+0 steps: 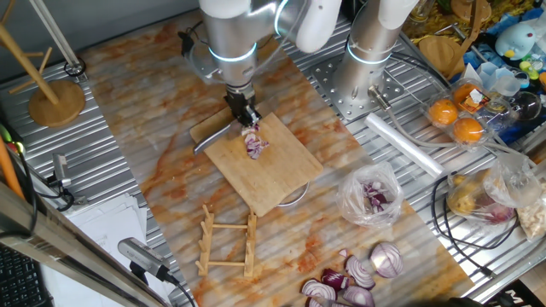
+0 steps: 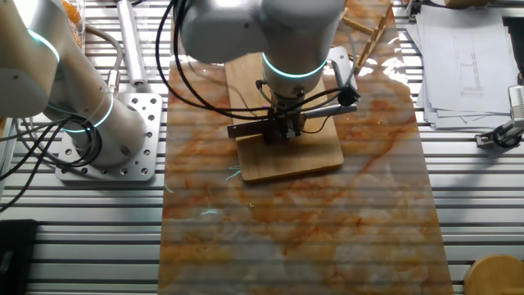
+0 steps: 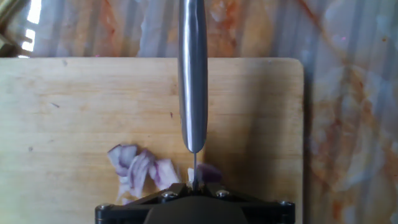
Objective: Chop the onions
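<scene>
From one fixed view, the wooden cutting board (image 1: 260, 162) lies on the marbled orange mat (image 1: 171, 136), and everything else is placed around it. The gripper (image 1: 243, 112) hangs over the board's far edge, closed on a knife (image 1: 215, 136) whose grey handle juts off the board toward the left. The onions (image 1: 255, 143), a small heap of purple-white bits, sit on the board just below the gripper. Beyond the board's near right corner lies a clear plastic bag (image 1: 372, 194) with purple pieces inside; further toward the near edge, bigger onion halves and slices (image 1: 363, 277) are grouped together. A small wooden rack (image 1: 227, 243) lies flat near the board's near left side. A second arm's base (image 1: 367, 68) stands behind the board to the right, and a wooden stand (image 1: 53, 94) stands far to the left.

From the other fixed view, the arm's wrist and gripper (image 2: 282, 131) block most of the board (image 2: 286, 152), so the onions cannot be seen. The knife handle (image 2: 327, 108) sticks out to the right.

In the hand view, the knife (image 3: 193, 74) runs straight up the frame, edge-on over the board (image 3: 74, 112). The onions (image 3: 140, 171) lie beside the blade's near end, mostly on its left, with one bit on the right, touching the gripper housing at the bottom edge.
</scene>
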You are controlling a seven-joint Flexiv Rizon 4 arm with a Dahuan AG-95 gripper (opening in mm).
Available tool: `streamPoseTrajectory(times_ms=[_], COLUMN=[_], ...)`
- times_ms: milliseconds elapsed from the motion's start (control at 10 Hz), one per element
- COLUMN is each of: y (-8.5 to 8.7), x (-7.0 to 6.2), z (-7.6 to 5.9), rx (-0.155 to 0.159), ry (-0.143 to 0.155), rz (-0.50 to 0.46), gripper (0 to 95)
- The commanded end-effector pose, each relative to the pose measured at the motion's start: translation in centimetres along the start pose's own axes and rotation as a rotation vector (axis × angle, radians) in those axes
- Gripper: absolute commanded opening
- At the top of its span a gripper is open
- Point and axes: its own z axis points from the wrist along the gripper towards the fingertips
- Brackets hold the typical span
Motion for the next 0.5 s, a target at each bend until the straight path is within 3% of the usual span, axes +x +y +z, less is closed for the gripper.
streamPoseTrajectory(times_ms=[100,200,500], y=[0.1,0.1,-0.3], x=[-0.1,0.0,0.2], z=[0.1,-0.3,-3.0], rx=[-0.041,-0.019,-0.02], ry=[0.031,0.025,0.034], rz=[0.002,-0.016,0.015], gripper=[0.0,0.0,0.0])
